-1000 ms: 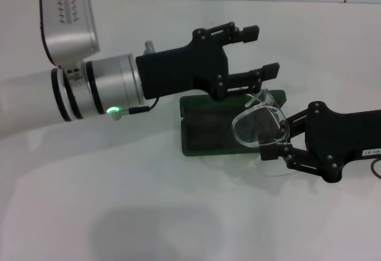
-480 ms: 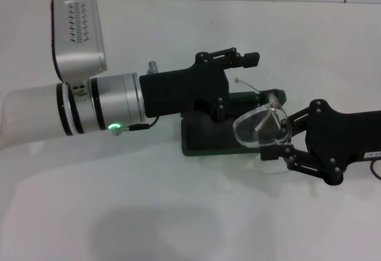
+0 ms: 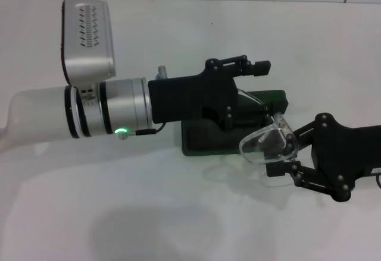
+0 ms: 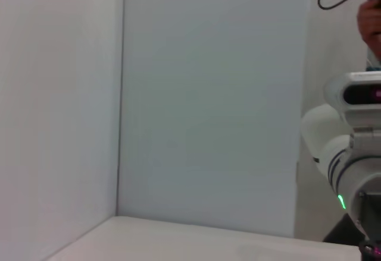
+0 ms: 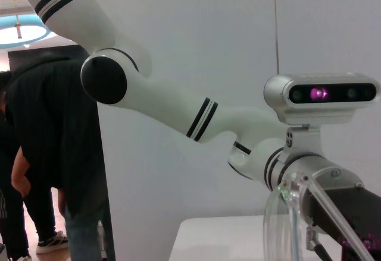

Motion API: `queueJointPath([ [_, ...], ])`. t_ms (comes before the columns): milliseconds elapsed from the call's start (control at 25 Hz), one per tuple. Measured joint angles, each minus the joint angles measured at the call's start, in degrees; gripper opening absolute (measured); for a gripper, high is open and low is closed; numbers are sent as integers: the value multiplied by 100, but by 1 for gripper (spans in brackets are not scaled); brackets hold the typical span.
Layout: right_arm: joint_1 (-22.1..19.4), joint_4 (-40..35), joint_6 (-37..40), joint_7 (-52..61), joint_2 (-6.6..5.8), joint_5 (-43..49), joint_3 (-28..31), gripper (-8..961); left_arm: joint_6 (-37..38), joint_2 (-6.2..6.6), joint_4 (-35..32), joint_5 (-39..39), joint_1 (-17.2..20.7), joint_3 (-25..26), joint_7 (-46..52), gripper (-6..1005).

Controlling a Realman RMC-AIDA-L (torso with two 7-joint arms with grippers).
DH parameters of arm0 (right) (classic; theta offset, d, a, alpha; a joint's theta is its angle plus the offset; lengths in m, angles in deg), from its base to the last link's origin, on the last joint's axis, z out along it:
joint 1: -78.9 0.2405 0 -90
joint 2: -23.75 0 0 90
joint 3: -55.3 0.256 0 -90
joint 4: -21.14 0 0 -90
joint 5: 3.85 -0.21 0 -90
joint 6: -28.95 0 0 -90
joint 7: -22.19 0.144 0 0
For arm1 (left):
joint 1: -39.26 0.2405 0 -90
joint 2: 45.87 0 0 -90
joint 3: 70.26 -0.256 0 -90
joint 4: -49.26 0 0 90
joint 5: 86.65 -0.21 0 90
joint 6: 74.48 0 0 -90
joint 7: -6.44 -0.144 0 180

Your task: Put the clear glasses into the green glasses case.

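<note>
The green glasses case (image 3: 208, 139) lies open on the white table, mid-right in the head view, with part of its far half (image 3: 275, 98) showing behind the arm. My left gripper (image 3: 255, 90) reaches over the case from the left and stands open; its upper finger (image 3: 250, 66) shows, while the lower one is lost against the dark case. My right gripper (image 3: 281, 151) comes in from the right, shut on the clear glasses (image 3: 266, 145), and holds them just off the case's near right corner. The right wrist view shows a lens (image 5: 281, 225) and one thin arm of the glasses.
White table (image 3: 149, 213) with a tiled wall behind. The left arm's silver wrist camera (image 3: 88, 32) stands high above the table. People stand in the background (image 5: 36, 154) of the right wrist view. The left wrist view shows walls, the table's edge, the right arm (image 4: 351, 154) and a person's hand.
My left gripper has moved right and lower over the case. The right gripper has drawn the glasses slightly right and nearer, tilting them flatter.
</note>
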Motion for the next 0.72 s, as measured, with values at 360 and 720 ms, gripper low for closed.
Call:
queueJointPath([
  [360,-123,0,1,-253,-16,6,23,124,16,17,-23,-8,-5,-194,41,759],
  [720,-137,-2,-13,-271,-24,6,54,124,16,29,-11,-84,-5,-278,51,758],
])
